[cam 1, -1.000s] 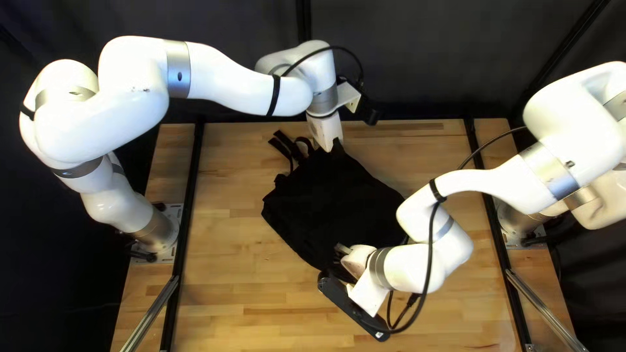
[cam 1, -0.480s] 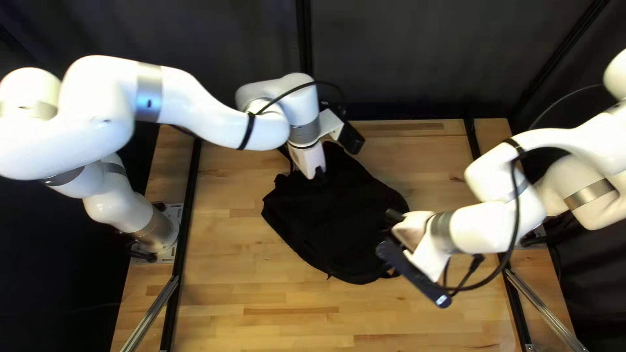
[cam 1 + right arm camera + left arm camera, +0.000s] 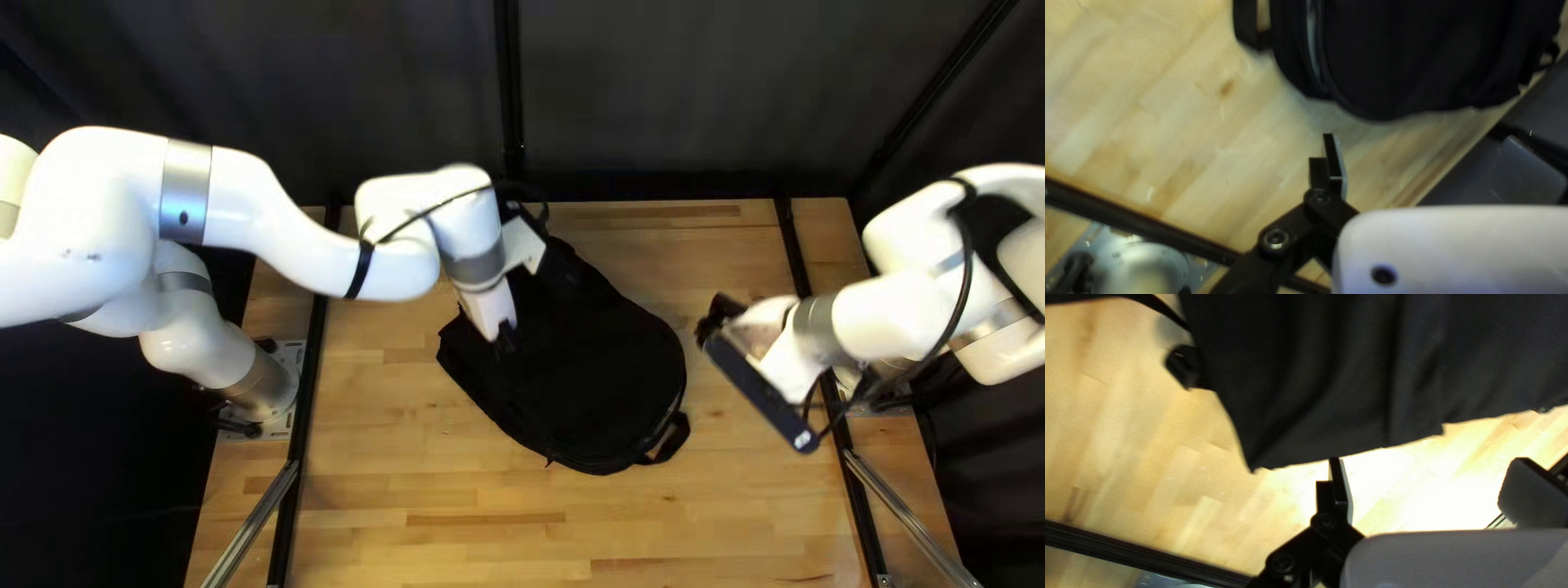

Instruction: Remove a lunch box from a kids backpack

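Dark curtain [image 3: 675, 98] backed the worktop [image 3: 381, 457]; the backpack [image 3: 599, 370] lay nearer the left tool [image 3: 507, 338] than the right tool [image 3: 713, 316], both spread.

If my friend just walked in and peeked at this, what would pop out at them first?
Probably my big, shiny white left arm, stretching in from the left of the top left view. Next, the black backpack lying dark against the pale wooden table, and my right arm, white too, over at the right.

Here we have a dark curtain [image 3: 675, 98] hanging behind our pale wooden table [image 3: 414, 490], black rails [image 3: 306, 392] running down both sides.
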Robot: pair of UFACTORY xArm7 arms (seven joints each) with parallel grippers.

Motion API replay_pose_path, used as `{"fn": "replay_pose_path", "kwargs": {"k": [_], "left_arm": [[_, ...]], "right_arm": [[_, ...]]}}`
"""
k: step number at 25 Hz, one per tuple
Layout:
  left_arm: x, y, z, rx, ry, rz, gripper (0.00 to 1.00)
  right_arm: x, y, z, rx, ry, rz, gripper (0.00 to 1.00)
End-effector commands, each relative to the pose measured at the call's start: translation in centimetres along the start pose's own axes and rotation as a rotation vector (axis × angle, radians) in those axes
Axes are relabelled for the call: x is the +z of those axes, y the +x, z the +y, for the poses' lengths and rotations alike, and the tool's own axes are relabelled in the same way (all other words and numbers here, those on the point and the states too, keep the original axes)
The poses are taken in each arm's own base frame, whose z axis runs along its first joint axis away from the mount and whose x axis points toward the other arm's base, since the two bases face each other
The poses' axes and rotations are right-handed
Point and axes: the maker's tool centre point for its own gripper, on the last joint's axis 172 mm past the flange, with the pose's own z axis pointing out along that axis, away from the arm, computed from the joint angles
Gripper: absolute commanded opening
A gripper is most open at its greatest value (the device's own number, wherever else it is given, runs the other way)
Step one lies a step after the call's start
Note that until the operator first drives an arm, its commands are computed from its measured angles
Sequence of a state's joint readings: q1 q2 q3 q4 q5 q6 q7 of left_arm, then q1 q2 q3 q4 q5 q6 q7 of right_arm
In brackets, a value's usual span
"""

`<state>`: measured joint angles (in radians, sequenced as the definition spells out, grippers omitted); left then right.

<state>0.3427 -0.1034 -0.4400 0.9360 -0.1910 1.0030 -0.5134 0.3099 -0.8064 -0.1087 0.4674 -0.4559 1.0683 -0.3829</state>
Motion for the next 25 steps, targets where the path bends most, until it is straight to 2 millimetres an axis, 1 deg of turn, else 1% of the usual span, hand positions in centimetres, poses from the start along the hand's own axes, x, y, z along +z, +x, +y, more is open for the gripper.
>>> {"fn": "replay_pose_path", "kwargs": {"k": [1,2,3,4,5,7,8,9,10,11,14,16,18,19,20,22,25], "left_arm": [[1.3,-0.8,5.2,0.046,0.041,-0.018,1.0],[1.6,-0.7,6.1,0.053,0.05,-0.022,1.0],[1.8,-0.6,6.6,0.057,0.056,-0.024,1.0],[2.3,-0.4,7.9,0.072,0.071,-0.028,1.0],[2.5,-0.4,8.5,0.08,0.077,-0.03,1.0],[3.7,-0.1,10.5,0.122,0.099,-0.038,1.0],[4.0,0.0,10.9,0.133,0.107,-0.041,1.0],[4.8,0.2,11.8,0.154,0.128,-0.047,1.0],[5.0,0.3,12.1,0.163,0.139,-0.05,1.0],[5.5,0.4,12.8,0.181,0.168,-0.05,1.0],[6.3,0.6,13.5,0.225,0.244,-0.033,1.0],[6.7,0.8,13.3,0.255,0.302,-0.002,1.0],[6.9,1.0,12.6,0.263,0.358,0.03,1.0],[6.8,1.4,11.9,0.267,0.4,0.062,1.0],[6.7,1.5,11.6,0.27,0.418,0.077,1.0],[5.7,2.2,10.6,0.299,0.459,0.151,1.0],[4.8,2.9,10.2,0.344,0.483,0.228,1.0]], "right_arm": [[0.8,-2.6,1.6,0.032,-0.003,-0.008,1.0],[0.9,-2.8,1.8,0.043,-0.008,-0.008,1.0],[1.0,-2.8,1.9,0.05,-0.011,-0.009,1.0],[1.0,-2.8,1.9,0.05,-0.011,-0.009,1.0],[1.0,-2.8,1.9,0.05,-0.011,-0.009,1.0],[1.0,-2.8,1.9,0.05,-0.011,-0.009,1.0],[1.0,-2.8,1.9,0.05,-0.011,-0.009,1.0],[1.0,-2.8,1.9,0.05,-0.011,-0.009,1.0],[1.0,-2.8,1.9,0.05,-0.011,-0.009,1.0],[1.0,-2.8,1.9,0.05,-0.011,-0.009,1.0],[1.0,-2.8,1.9,0.05,-0.011,-0.009,1.0],[1.0,-2.8,1.9,0.05,-0.011,-0.009,1.0],[1.0,-2.8,1.9,0.05,-0.011,-0.009,1.0],[1.0,-2.8,1.9,0.05,-0.011,-0.009,1.0],[1.0,-2.8,1.9,0.05,-0.011,-0.009,1.0],[1.0,-2.8,1.9,0.05,-0.011,-0.009,1.0],[1.0,-2.8,1.9,0.05,-0.011,-0.009,1.0]]}}
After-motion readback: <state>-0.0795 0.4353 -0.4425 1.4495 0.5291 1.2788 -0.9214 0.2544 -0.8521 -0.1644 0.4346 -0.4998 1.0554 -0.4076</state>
